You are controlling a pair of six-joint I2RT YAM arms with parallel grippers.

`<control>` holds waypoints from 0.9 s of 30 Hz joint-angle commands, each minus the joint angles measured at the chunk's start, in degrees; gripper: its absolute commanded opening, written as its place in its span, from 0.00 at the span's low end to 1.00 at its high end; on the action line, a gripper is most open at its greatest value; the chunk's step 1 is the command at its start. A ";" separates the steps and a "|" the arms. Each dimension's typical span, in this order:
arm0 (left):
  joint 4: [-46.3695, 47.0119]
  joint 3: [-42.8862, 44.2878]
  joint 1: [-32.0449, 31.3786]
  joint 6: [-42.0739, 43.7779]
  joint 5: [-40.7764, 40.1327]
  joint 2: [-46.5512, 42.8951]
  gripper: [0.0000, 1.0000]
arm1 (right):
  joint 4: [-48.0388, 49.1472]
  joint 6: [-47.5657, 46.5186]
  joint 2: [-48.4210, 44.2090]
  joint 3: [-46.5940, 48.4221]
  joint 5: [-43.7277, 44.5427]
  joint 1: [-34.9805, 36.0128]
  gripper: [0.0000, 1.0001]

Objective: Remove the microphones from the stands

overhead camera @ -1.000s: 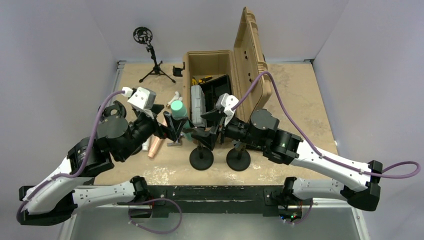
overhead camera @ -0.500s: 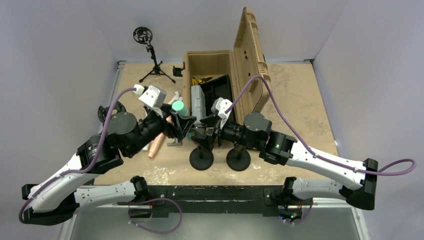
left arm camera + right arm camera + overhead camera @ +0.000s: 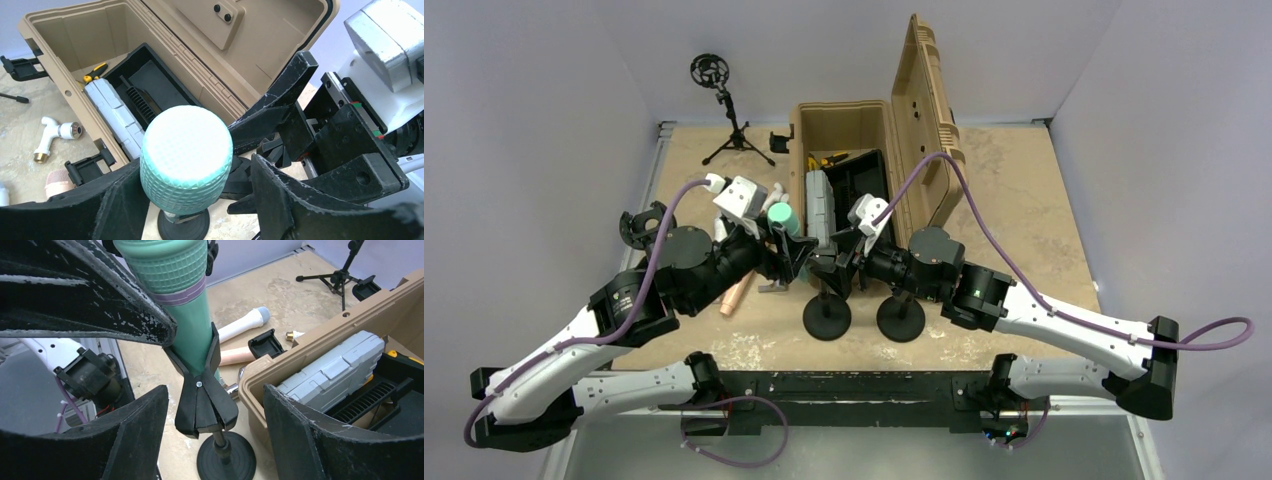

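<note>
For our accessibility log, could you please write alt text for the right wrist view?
A green mic sits in a stand's clip, between the fingers of the open right gripper; a finger of the left gripper is beside its head. Behind, a white mic and a pink one lie on the table by a tan case holding a grey box.

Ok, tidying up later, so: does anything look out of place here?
Yes: a white microphone and a pink microphone lie loose on the table beside the open case, not in stands or packed away.
</note>
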 commanded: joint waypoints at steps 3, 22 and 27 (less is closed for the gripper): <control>2.37 -0.30 0.50 -0.24 0.89 -0.55 0.59 | 1.55 -1.25 0.15 0.32 1.43 0.07 0.67; 1.07 0.01 0.63 3.11 0.11 -1.10 0.00 | 2.39 -4.07 -1.71 -2.34 -0.51 0.07 0.69; 0.87 0.27 0.67 3.28 0.39 -1.26 0.00 | 3.11 -4.11 -1.43 -2.16 -1.63 0.07 0.59</control>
